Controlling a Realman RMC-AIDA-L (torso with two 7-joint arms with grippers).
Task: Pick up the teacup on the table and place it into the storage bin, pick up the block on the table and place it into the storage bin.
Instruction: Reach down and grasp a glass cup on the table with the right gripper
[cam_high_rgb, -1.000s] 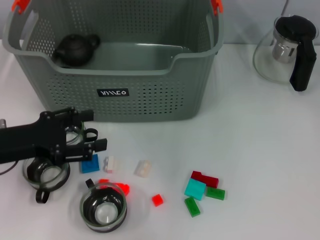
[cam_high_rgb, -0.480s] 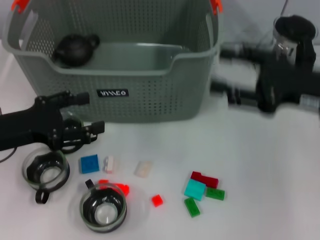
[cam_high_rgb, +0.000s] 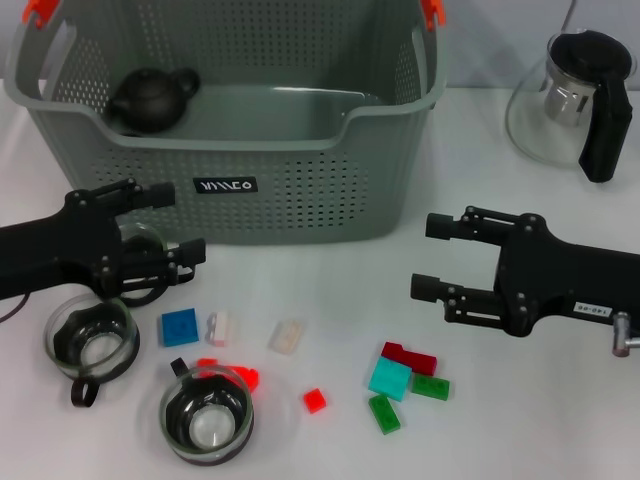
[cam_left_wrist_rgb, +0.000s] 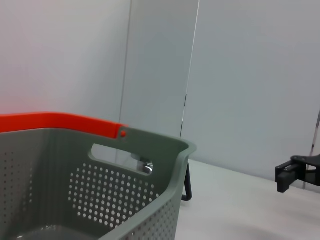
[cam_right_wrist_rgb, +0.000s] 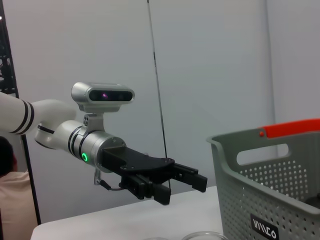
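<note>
Since half a second ago, the right gripper (cam_high_rgb: 430, 257) has swung from beside the glass teapot (cam_high_rgb: 570, 100) down over the table (cam_high_rgb: 330, 280), right of the storage bin (cam_high_rgb: 230, 110); the left gripper (cam_high_rgb: 175, 222) has barely shifted.

Three glass teacups show: one (cam_high_rgb: 140, 265) on the table beneath the left gripper, one (cam_high_rgb: 90, 345) below it with a black handle, one (cam_high_rgb: 208, 415) nearest the camera. One dark teapot (cam_high_rgb: 152, 97) sits inside the bin's far left corner. Blocks lie in two groups: a blue one (cam_high_rgb: 180, 327), two pale ones (cam_high_rgb: 218, 328) (cam_high_rgb: 287, 337) and three small red ones (cam_high_rgb: 315, 400) (cam_high_rgb: 248, 379) (cam_high_rgb: 207, 363) near the cups; a dark red one (cam_high_rgb: 410, 358), a cyan one (cam_high_rgb: 390, 379) and two green ones (cam_high_rgb: 432, 387) (cam_high_rgb: 384, 413) just under the right gripper.

The left gripper's jaws are spread wide and empty, high above the first teacup, in front of the bin's wall. The right gripper's jaws are wide apart and hold nothing, above the coloured blocks.
</note>
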